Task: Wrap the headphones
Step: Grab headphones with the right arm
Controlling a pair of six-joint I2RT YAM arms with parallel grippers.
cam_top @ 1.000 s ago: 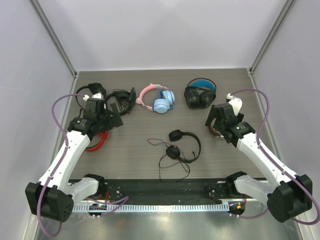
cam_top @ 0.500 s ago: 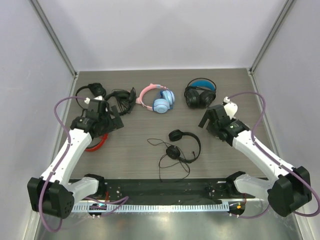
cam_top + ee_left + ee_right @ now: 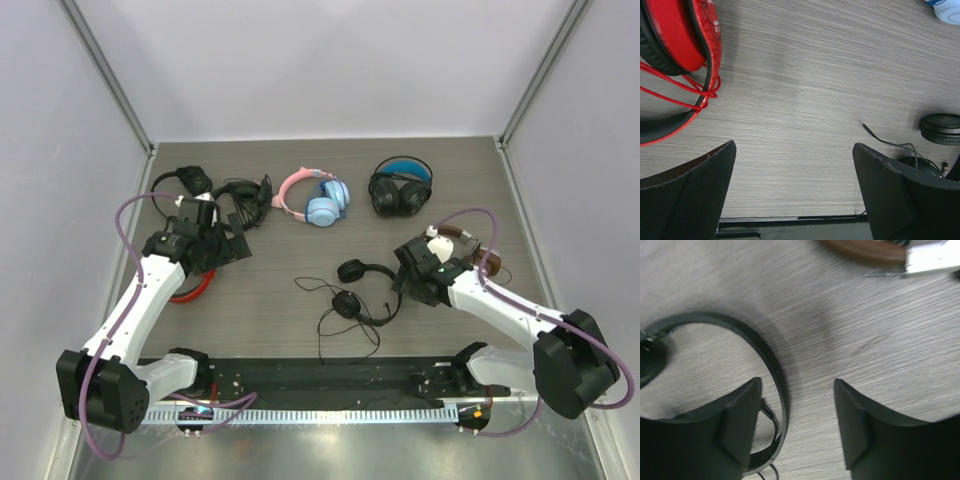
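Note:
The slim black headphones (image 3: 385,290) lie flat at the table's middle, with two small round earcups on the left and the thin cable (image 3: 340,335) looped toward the near edge. My right gripper (image 3: 405,280) is open and low over the headband's right curve. In the right wrist view the headband (image 3: 767,357) runs between the jaws, close beside the left finger (image 3: 740,425). My left gripper (image 3: 232,246) is open and empty, well left of the headphones. The left wrist view shows one earcup (image 3: 941,128) and the cable's plug end (image 3: 866,128) at its right edge.
Red headphones (image 3: 190,285) lie under the left arm and show in the left wrist view (image 3: 685,40). A black headset (image 3: 240,198), a pink-and-blue pair (image 3: 312,200) and a bulky black pair with blue lining (image 3: 400,188) line the back. A brown-and-white pair (image 3: 455,236) lies behind the right gripper.
My right arm has swung left and forward, from over the brown-and-white pair to the slim headphones' headband. The left arm has barely shifted. The headphones have not moved.

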